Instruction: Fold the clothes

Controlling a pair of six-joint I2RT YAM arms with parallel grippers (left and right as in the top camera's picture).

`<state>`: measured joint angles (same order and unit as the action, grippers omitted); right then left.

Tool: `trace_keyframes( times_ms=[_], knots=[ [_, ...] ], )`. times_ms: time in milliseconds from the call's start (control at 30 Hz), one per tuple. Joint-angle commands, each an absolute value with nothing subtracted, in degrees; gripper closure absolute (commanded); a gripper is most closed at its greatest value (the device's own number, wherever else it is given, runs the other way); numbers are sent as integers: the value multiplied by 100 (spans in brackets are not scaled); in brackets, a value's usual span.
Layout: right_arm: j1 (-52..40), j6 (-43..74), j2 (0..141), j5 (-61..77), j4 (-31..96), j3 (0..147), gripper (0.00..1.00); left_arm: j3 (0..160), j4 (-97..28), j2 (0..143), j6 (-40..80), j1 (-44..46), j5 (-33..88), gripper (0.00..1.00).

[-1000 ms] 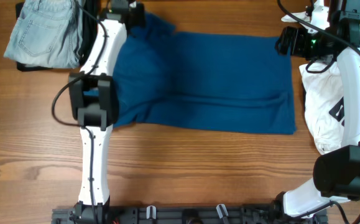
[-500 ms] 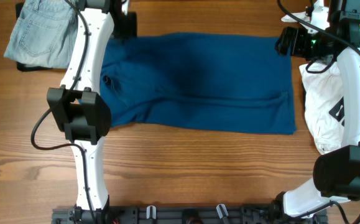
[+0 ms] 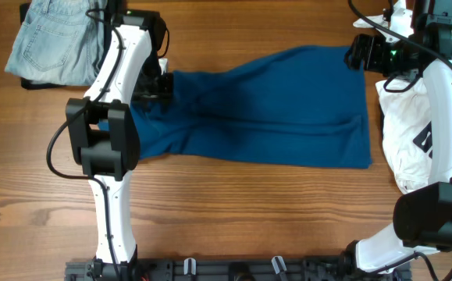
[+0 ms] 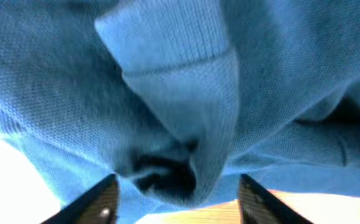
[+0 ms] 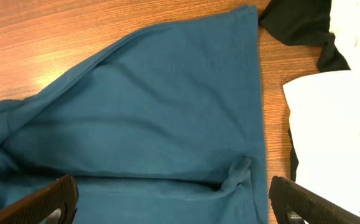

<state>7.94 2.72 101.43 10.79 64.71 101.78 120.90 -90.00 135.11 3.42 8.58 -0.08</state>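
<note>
Half a second on, the left gripper [image 3: 161, 86] — fingers now opening to release bunched fabric — has dragged the far-left corner of the dark-blue shirt [image 3: 272, 109], spread across the table [image 3: 233, 211], nearward, starting a fold; the right gripper [image 3: 361, 51] waits, fingers apart, at its far-right corner.

Warm brown wooden table [image 3: 233, 211], grain running left to right across the whole overhead view. Darker swirled figure [image 3: 7, 212] in the grain at the near left. Widest stretch of board showing along the near half, a narrower strip at the far edge, middle. Along the near edge, touching the board, a black rail [image 3: 233, 273] carrying small silver clips [image 3: 188, 264] set apart from one another. Same wood at the far left of the right wrist view, marked by a pale patch of glare [image 5: 40, 81]. Only a thin orange-brown sliver of it at the near right of the left wrist view.
</note>
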Motion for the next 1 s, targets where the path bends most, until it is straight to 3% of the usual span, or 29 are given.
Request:
trace_keyframes(
  times_ms=[0,200,367,533,633,733,900,967],
  knots=[
    [766,318,10202,1192,6455,10197,1,12283,-8785,13533,342,873,12,32],
    [766,316,10202,1190,6455,10197,1,12562,-7931,13572,340,875,45,10],
    [766,316,10202,1190,6455,10197,1,12556,-8294,13611,318,875,152,11],
    [766,314,10202,1190,6455,10197,1,12547,-8276,13668,318,875,268,27],
    [766,316,10202,1190,6455,10197,1,12547,-8340,13869,213,902,320,24],
    [766,316,10202,1190,6455,10197,1,12545,-8145,14084,191,904,292,32],
    [766,318,10202,1190,6449,10197,1,12549,-7599,14079,366,895,325,59],
    [766,318,10202,1190,6420,10197,1,12549,-7467,14079,366,895,320,76]
  ],
)
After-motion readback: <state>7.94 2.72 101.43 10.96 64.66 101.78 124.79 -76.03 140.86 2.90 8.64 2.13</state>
